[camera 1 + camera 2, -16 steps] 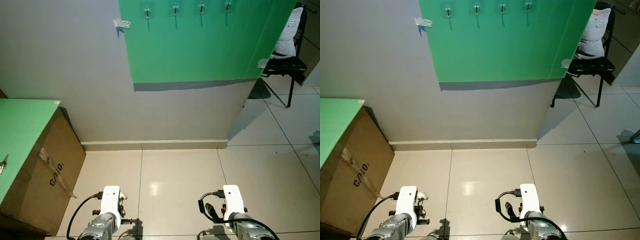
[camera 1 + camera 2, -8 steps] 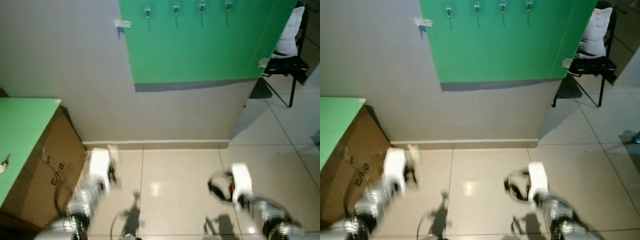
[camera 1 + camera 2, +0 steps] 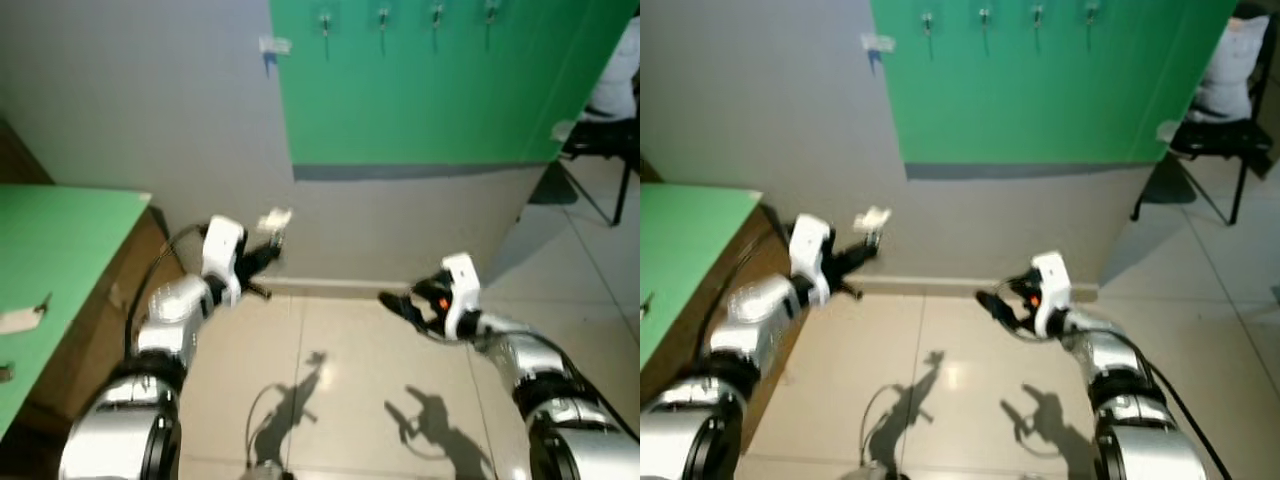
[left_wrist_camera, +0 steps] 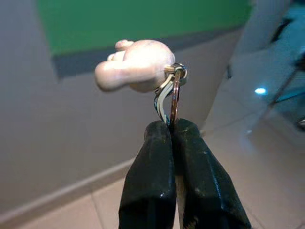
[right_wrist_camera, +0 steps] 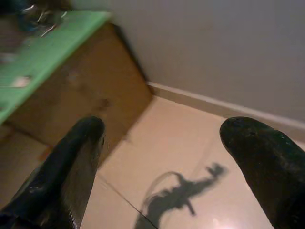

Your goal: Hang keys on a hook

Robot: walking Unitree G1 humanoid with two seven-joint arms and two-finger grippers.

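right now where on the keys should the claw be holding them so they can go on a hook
On the metal ring, as the left claw has it: its fingers are shut on the ring's lower edge from below. That leaves the top of the keys and the pale charm free above the fingertips, so the open loop can probably slip over one of the hooks on the green panel.

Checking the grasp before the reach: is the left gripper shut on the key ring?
Yes, the left gripper pinches the key ring below the pale charm.
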